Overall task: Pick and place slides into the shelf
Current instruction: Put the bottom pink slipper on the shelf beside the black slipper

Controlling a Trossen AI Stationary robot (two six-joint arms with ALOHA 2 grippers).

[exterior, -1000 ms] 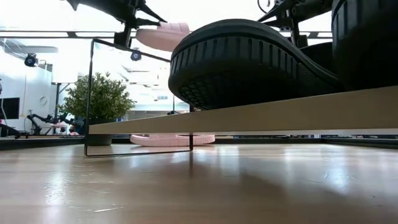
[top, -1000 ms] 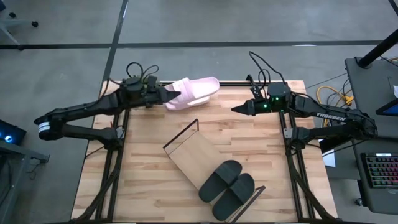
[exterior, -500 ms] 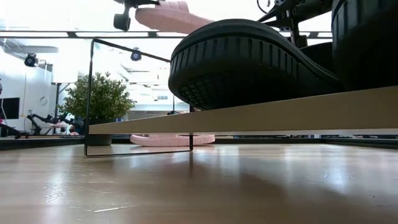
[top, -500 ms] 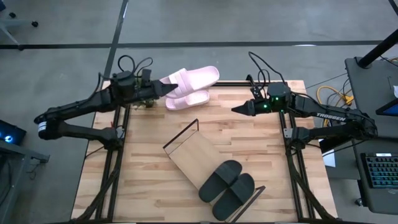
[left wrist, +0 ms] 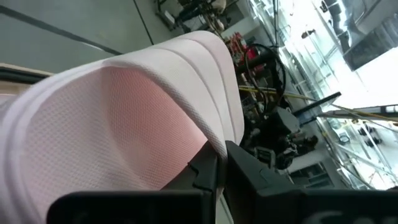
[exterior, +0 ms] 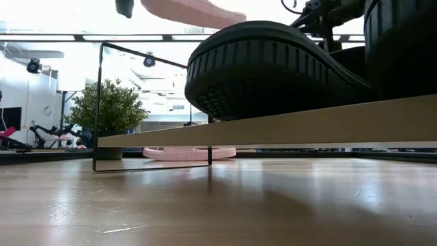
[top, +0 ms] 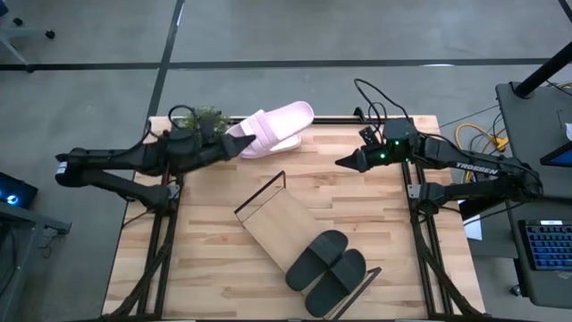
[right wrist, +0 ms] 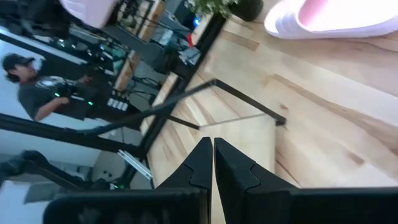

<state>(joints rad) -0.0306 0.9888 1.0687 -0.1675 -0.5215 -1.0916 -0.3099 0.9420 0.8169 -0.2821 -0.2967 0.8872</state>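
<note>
High view: illumination even and diffuse, no hard shadows on the light-wood plank surface [top: 214, 241]; the black rubber slide sandals [top: 326, 264] cast only faint shade on the long flat light-wood shelf board [top: 286, 233].

Low view: strong backlight from bright windows behind; upper background overexposed to white. The near black sandal sole [exterior: 273, 68] renders as a dark, clear-edged mass, close to the lens and reasonably in focus. Sheen and pale reflections lie across the surface foreground.

Left wrist view: the pale pink sandal strap [left wrist: 124, 118] fills the frame, its mesh texture sharp; the background upper right is blown out.

Right wrist view: noticeable softness throughout; glare on the pale pink sandal [right wrist: 329, 18].
</note>
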